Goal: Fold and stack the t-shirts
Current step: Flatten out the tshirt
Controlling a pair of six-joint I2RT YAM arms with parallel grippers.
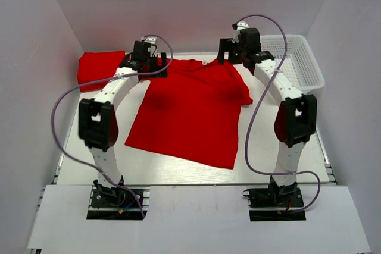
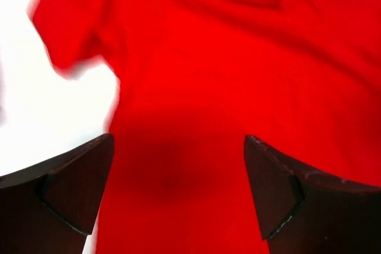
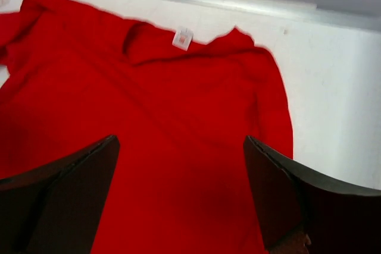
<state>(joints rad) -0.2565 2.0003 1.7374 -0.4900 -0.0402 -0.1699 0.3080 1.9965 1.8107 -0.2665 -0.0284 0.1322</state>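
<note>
One red t-shirt (image 1: 187,111) lies spread flat at mid-worktop (image 1: 178,171), collar toward the far edge, white neck label showing. A second red t-shirt (image 1: 95,68) sits folded at far left.

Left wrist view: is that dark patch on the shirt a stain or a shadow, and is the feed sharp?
Left wrist: likely a soft-edged shadow on the spread t-shirt, under the open left gripper; the sleeve edge is smeared and the table blown out white. Top external: the same dim patch shows, picture sharp. Right wrist: clearer, collar tag distinct.
</note>
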